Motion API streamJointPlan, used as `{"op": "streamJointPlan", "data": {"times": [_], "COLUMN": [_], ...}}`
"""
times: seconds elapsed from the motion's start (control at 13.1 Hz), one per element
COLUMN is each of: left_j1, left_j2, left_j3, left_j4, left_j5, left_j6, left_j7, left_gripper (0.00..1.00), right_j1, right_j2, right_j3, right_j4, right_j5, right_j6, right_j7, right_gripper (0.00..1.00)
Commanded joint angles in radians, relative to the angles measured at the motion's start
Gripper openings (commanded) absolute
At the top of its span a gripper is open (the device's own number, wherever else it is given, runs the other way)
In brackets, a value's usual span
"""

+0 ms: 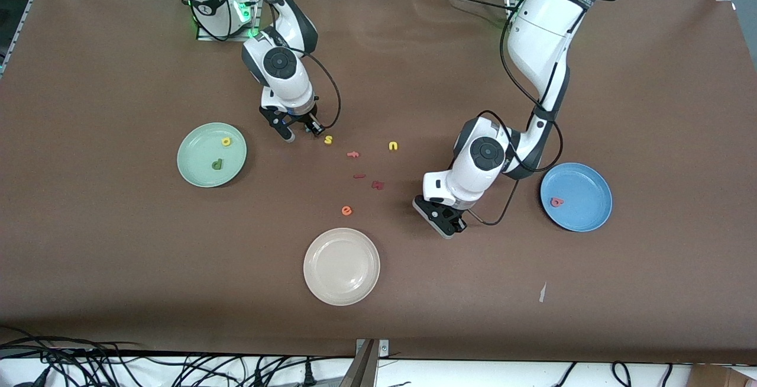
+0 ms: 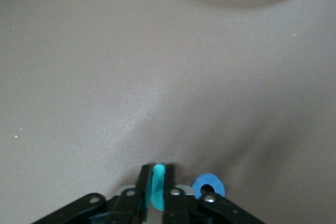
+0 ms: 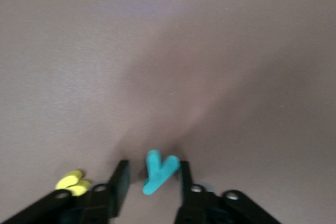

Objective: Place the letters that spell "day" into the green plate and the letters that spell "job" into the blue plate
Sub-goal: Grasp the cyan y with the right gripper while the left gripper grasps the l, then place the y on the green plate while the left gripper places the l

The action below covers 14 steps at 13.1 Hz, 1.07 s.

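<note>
Between matte black tool fingers [image 2: 144,187], thin foam j [image 2: 157,190].

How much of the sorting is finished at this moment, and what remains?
Done: yellow a and dark green d lie in the green plate; red b lies in the blue plate.
In hand: left gripper is shut on teal j; right gripper straddles teal y.
Left: blue o.

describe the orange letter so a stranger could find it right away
Start at the cream-white plate, the plate nearest the front camera. Just farther from the camera than its rim lies the orange e, alone on the brown table. The red letters near it are darker.
</note>
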State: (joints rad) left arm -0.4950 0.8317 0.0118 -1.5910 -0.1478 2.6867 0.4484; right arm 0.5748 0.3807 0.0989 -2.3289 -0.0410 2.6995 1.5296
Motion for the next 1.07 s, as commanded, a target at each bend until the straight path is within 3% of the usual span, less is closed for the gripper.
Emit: {"op": "streamJointPlan", "data": {"times": [0.0,0.15,0.38,0.53,0.76,0.99], "left_j1": [-0.004,0.038,0.194,0.294,0.420,0.518], "left_j2": [0.007,-0.044,-0.219,-0.328,-0.489,-0.516], "left_j3": [0.014,0.025,-0.045,-0.078,-0.102,-0.101], "left_j4": [0.014,-0.003,-0.145,-0.248,-0.446,-0.492], "left_j5": [0.045,0.065,0.073,0.073,0.073,0.134], "left_j6": [0.002,-0.031,-0.163,-0.243,-0.263,-0.257], "left_j7": [0.006,0.006,0.007,0.009,0.080,0.223], "left_gripper": [0.02,0.01,0.01,0.02,0.02,0.04], "right_j1": [0.002,0.000,-0.003,-0.003,-0.003,-0.004], "right_j2": [0.015,0.015,-0.017,-0.052,-0.126,-0.180], "right_j3": [-0.004,-0.004,-0.024,-0.044,-0.137,-0.243], "right_j4": [0.000,0.003,0.022,0.037,0.063,0.065], "right_j5": [-0.003,-0.005,-0.006,-0.007,-0.008,-0.008], "right_j6": [0.006,0.003,-0.006,-0.088,-0.231,-0.345], "right_j7": [0.012,0.004,-0.019,-0.072,-0.292,-0.529], "right_gripper": [0.13,0.06,0.03,0.03,0.03,0.03]}}
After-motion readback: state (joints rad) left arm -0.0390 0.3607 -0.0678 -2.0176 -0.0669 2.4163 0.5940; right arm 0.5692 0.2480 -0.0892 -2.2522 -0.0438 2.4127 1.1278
